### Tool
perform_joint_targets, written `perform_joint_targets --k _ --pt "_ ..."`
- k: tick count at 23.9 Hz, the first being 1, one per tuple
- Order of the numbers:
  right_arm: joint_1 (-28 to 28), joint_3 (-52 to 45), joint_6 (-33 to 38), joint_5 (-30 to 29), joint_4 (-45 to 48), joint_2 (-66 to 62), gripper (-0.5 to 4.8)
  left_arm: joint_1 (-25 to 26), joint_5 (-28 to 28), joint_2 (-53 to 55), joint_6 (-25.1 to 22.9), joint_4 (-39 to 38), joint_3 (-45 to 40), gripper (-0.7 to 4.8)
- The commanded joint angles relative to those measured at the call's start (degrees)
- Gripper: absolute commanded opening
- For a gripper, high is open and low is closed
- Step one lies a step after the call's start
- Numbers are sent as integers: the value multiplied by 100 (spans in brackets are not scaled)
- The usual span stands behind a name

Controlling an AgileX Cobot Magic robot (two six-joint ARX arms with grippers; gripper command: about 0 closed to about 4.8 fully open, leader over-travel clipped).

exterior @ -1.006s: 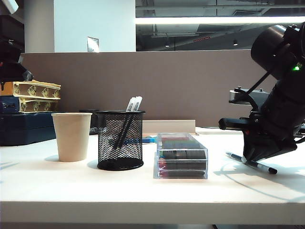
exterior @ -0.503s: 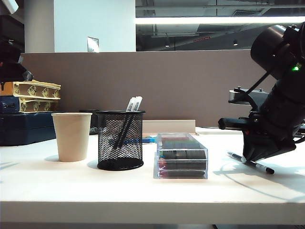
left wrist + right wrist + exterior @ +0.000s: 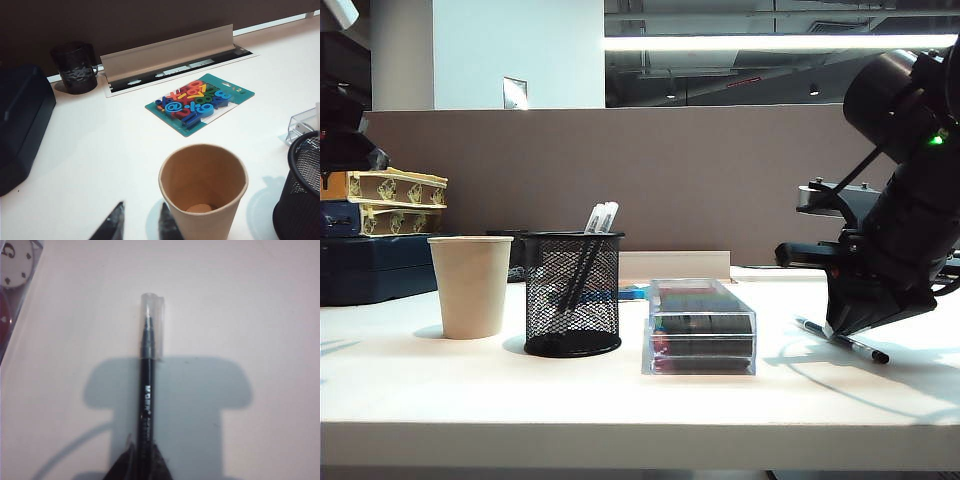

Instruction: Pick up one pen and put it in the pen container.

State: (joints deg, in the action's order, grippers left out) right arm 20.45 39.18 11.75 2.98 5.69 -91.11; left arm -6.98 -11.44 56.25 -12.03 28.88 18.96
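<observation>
The pen (image 3: 865,349) (image 3: 147,370), black-barrelled with a clear cap, lies slanted on the white table at the right. My right gripper (image 3: 835,335) (image 3: 143,460) is down at the table, shut on the pen's barrel, with the capped end sticking out ahead of the fingers. The pen container (image 3: 572,290) (image 3: 302,190), a black mesh cup, stands left of centre with two black-and-white pens (image 3: 600,218) in it. Beside the paper cup, my left gripper (image 3: 141,212) hangs open over bare table with nothing between its fingers.
A beige paper cup (image 3: 472,285) (image 3: 202,185) stands left of the mesh cup. A clear plastic box (image 3: 702,325) sits between the mesh cup and my right gripper. A teal card of coloured letters (image 3: 200,102) and a black mug (image 3: 75,67) lie further back. Dark cases (image 3: 370,265) are stacked at far left.
The right gripper and the pen's free tip have edged slightly to the left. The left arm, cups and box have not moved.
</observation>
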Motion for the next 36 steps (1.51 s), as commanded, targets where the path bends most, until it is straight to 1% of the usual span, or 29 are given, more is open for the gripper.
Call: perform_joint_targets --k 1,7,11,21,22,24,30,36 --pt "4 35 24 -11 83 4 42 11 9 -4 -17 37 37 84" --pt "4 42 22 -11 138 22 36 11 9 -7 -17 37 37 84" --pt "0 50 22 26 199 157 21 11 9 -7 -17 37 37 84" --pt "-4 160 22 96 133 208 23 11 9 -9 -17 37 37 84" --pt "-4 160 22 96 125 208 27 11 9 -9 -17 35 37 84" --pt "-4 160 22 94 116 208 57 11 9 -9 -17 37 37 84" --pt "2 160 24 -44 83 208 122 11 9 -9 -15 35 37 84" --pt "2 160 22 -166 -87 205 122 11 9 -9 -13 33 37 84"
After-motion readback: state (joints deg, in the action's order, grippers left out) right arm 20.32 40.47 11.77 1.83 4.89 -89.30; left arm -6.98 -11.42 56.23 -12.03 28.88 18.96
